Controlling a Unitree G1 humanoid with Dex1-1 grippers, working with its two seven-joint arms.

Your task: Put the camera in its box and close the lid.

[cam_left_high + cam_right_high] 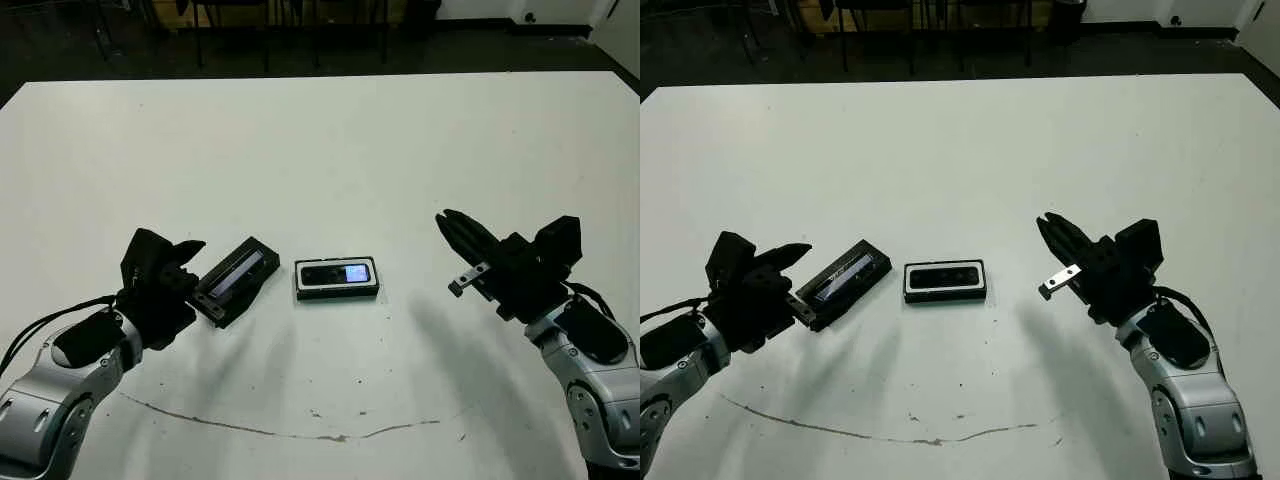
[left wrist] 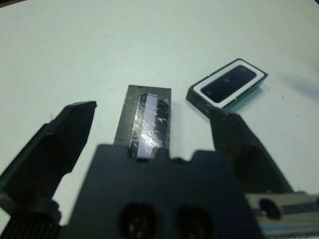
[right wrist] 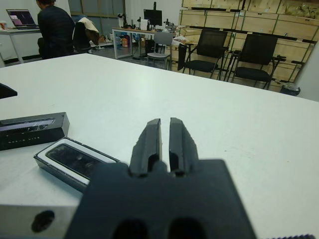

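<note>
Glossy scratched stripe on the matt lid (image 2: 148,124).

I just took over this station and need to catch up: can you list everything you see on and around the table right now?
camera: one, black with a lit bluish-white screen, lying inside the box.
box: one, black with white lining, mid-table, uncovered.
lid: one, black with a pale glossy stripe, on the table left of the box, its near end between the left gripper's jaws.
table: one, white, with a thin dark scuff line near the front edge.
chairs: several, black, beyond the table's far side.
person: one, dark top, at a desk with a laptop in the background.
left gripper: one, black, jaws open around the lid's end.
right gripper: one, black, jaws shut, right of the box, holding nothing.
</note>
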